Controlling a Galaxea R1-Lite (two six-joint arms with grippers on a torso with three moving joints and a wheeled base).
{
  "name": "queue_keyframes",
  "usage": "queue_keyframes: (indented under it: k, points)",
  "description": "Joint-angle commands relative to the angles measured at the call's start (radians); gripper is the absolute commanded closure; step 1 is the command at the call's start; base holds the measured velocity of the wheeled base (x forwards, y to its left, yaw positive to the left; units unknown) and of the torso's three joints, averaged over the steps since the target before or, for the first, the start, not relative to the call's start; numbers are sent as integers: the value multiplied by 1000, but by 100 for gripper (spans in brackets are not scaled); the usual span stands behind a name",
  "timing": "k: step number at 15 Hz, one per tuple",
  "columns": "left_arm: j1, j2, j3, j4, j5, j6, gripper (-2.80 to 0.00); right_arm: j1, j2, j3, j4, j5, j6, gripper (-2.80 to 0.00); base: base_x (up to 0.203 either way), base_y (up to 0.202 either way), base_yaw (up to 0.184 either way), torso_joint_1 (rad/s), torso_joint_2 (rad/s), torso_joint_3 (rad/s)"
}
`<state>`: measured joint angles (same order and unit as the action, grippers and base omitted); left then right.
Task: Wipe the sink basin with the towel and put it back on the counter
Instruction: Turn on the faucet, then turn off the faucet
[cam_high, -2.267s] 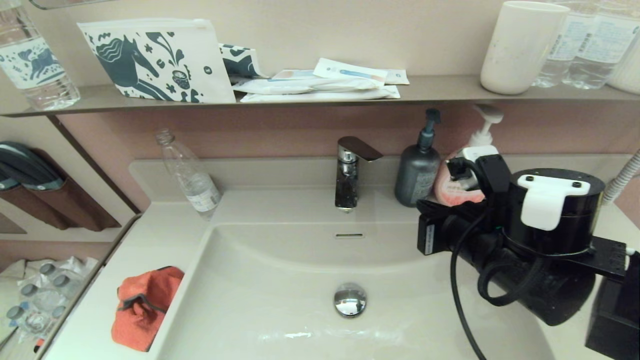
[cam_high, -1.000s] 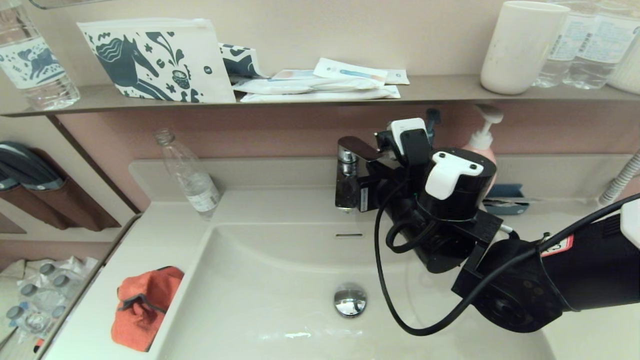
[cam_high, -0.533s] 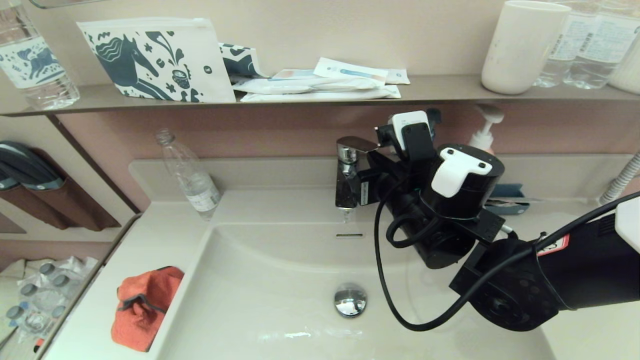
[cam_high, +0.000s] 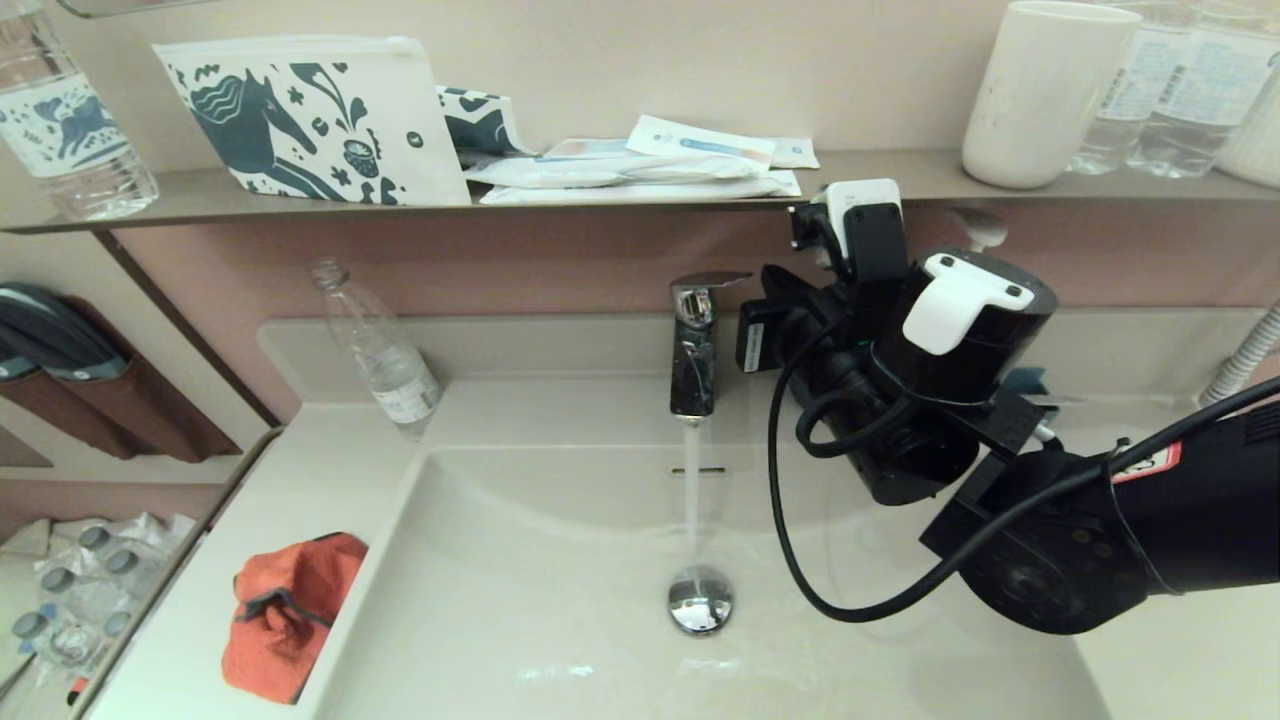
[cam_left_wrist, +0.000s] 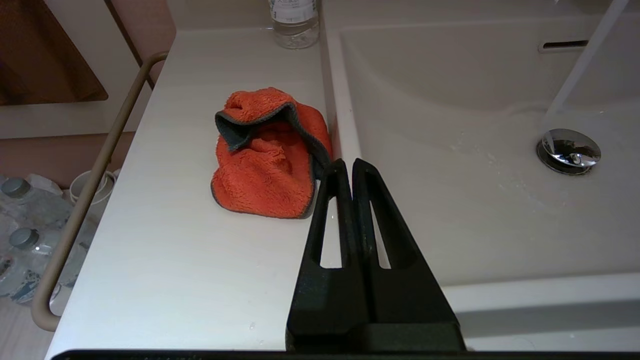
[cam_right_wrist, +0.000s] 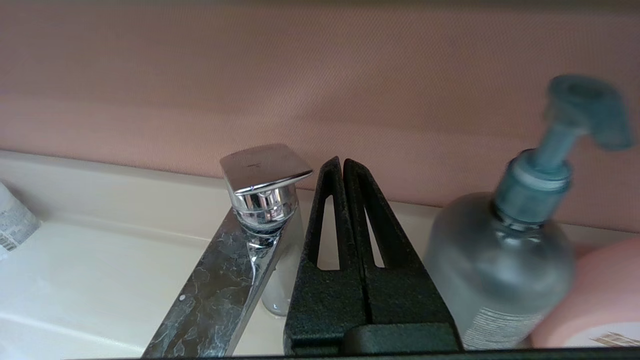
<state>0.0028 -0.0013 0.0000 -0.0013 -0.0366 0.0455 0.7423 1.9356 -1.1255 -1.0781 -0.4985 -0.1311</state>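
Observation:
The orange-red towel (cam_high: 290, 615) (cam_left_wrist: 265, 160) lies crumpled on the counter (cam_high: 280, 470) (cam_left_wrist: 175, 225), just left of the sink basin (cam_high: 560, 580) (cam_left_wrist: 450, 150). Water runs from the faucet (cam_high: 692, 345) (cam_right_wrist: 225, 280) down to the chrome drain stopper (cam_high: 700, 600) (cam_left_wrist: 568, 150). The faucet handle (cam_right_wrist: 265, 167) is tilted up. My right gripper (cam_right_wrist: 342, 162) is shut and empty, right beside that handle, between it and a grey pump bottle (cam_right_wrist: 505, 270). My left gripper (cam_left_wrist: 348, 162) is shut and empty, its tips over the basin rim next to the towel; it is out of the head view.
A clear plastic bottle (cam_high: 385, 355) stands at the counter's back left. A pink pump bottle (cam_right_wrist: 590, 300) is to the right of the grey one. The wall shelf (cam_high: 880, 180) holds a patterned pouch (cam_high: 300, 120), sachets and a white cup (cam_high: 1045, 90). A towel rail (cam_left_wrist: 85, 200) edges the counter's left side.
My right arm swung left from the soap bottles to the faucet and rose. The handle tilted up and water now streams into the basin. The towel has not moved.

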Motion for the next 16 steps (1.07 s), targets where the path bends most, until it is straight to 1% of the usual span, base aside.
queue_keyframes:
  k: [1,6,10,16]
  points:
    - [0,1,0,0,0,0,0,1,-31,28,-3,-6,-2,0,0,0,0,0,0,0]
    - [0,1,0,0,0,0,0,-9,-108,60,4,-6,-4,0,0,0,0,0,0,0]
    - [0,1,0,0,0,0,0,-6,-103,58,4,-2,-5,0,0,0,0,0,0,0]
    - [0,1,0,0,0,0,0,-2,-62,-24,68,15,-16,0,0,0,0,0,0,0]
